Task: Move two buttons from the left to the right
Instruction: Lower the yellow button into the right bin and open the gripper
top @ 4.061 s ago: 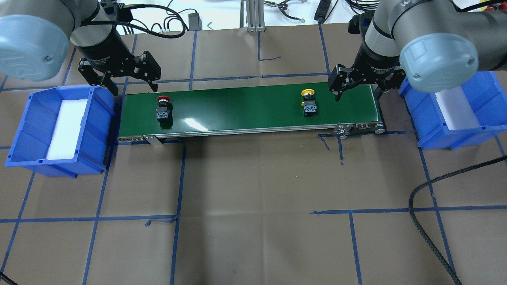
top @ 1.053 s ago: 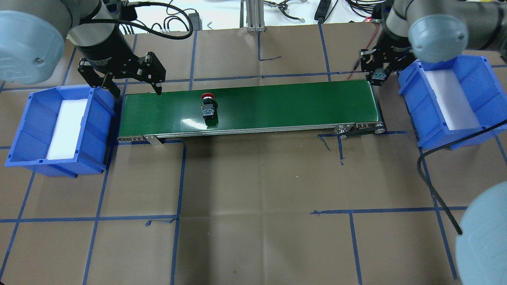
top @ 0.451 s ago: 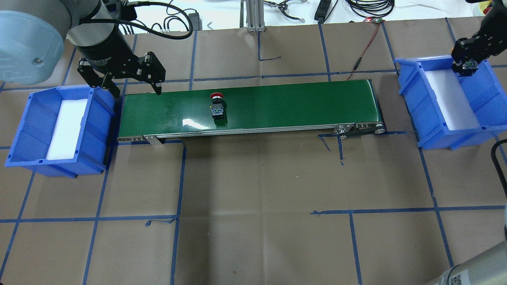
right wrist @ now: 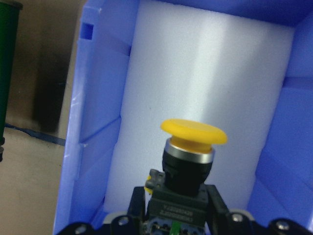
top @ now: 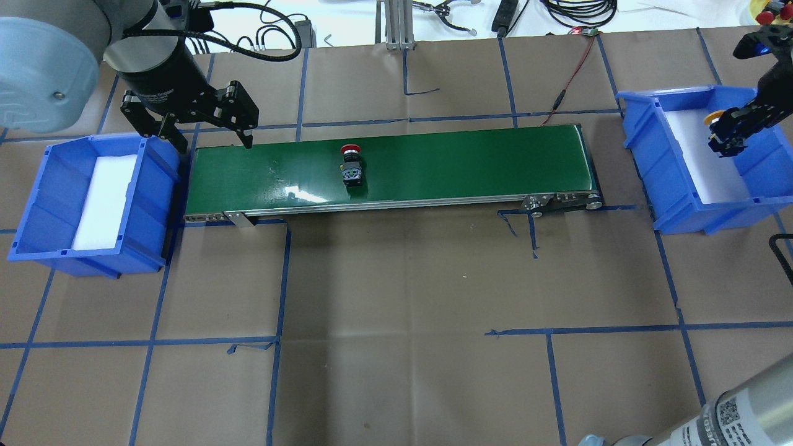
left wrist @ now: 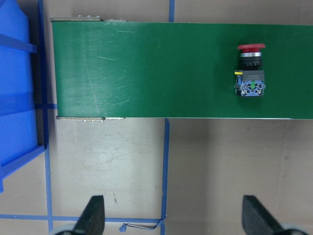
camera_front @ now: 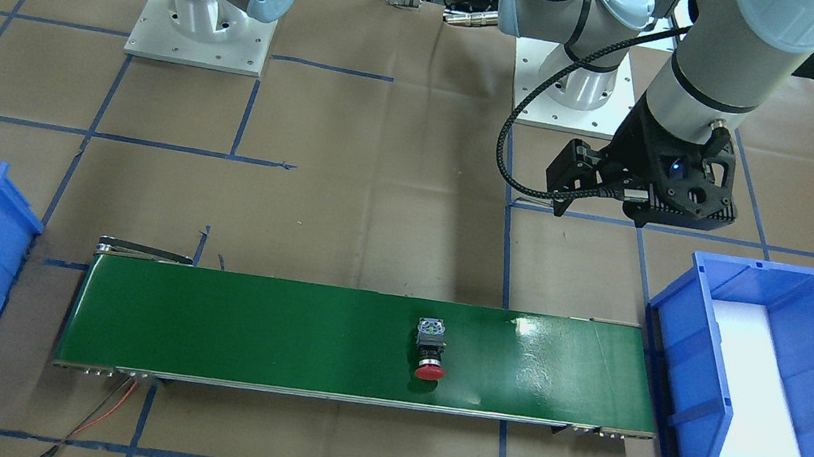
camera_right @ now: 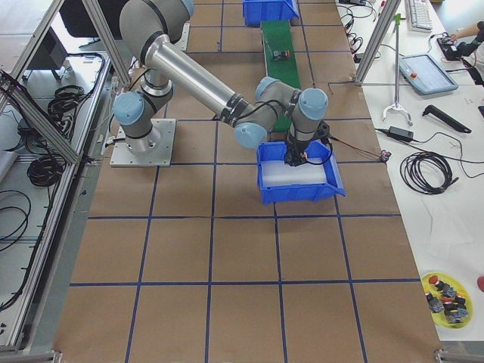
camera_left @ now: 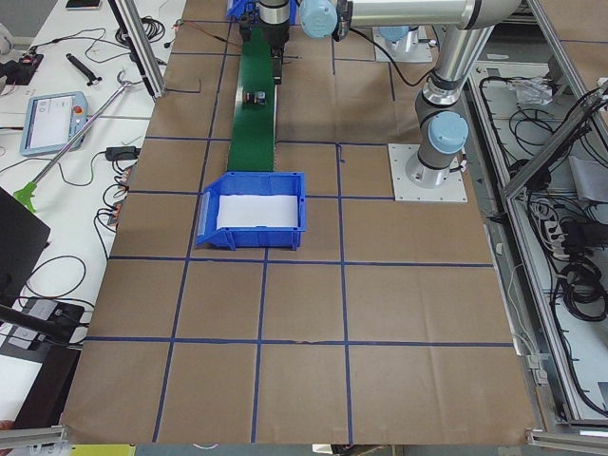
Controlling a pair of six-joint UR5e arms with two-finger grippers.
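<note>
Left gripper: I am seeing the black two-finger left gripper (top: pixel 214 146) hanging raised above the table near the belt's left end. Its fingers are spread wide with nothing between them, and its wrist camera is looking straight down on that end of the belt.
Right gripper: the black two-finger right gripper (top: pixel 726 132) is reaching into the bin on the right, and its fingers are clamping the yellow button by its blocky body.
Yellow button: the yellow mushroom-capped push-button on a black-grey body (right wrist: pixel 191 147) is sitting between the right gripper's fingers with its cap pointing away from the wrist. It is hanging over the white foam pad (top: pixel 691 148) inside that bin; I am not able to tell whether it is touching the foam.
Red button: the red-capped push-button on a black-grey body (top: pixel 352 167) is lying on its side on the belt, a little to the left of the belt's middle. Its cap is pointing away from the robot, and it is well apart from both grippers.
Belt: the long green conveyor belt (top: pixel 471 162) is lying left to right between the two bins.
Bins: the blue plastic bin on the right (top: pixel 644 162) is standing near the belt's right end. The blue plastic bin on the left (top: pixel 37 204) is standing just beside the belt's left end, and I am seeing only a white foam slab (top: pixel 102 198) in it.
Table: the brown paper-covered table with a blue tape grid (top: pixel 396 291) is carrying the belt and both bins.
</note>
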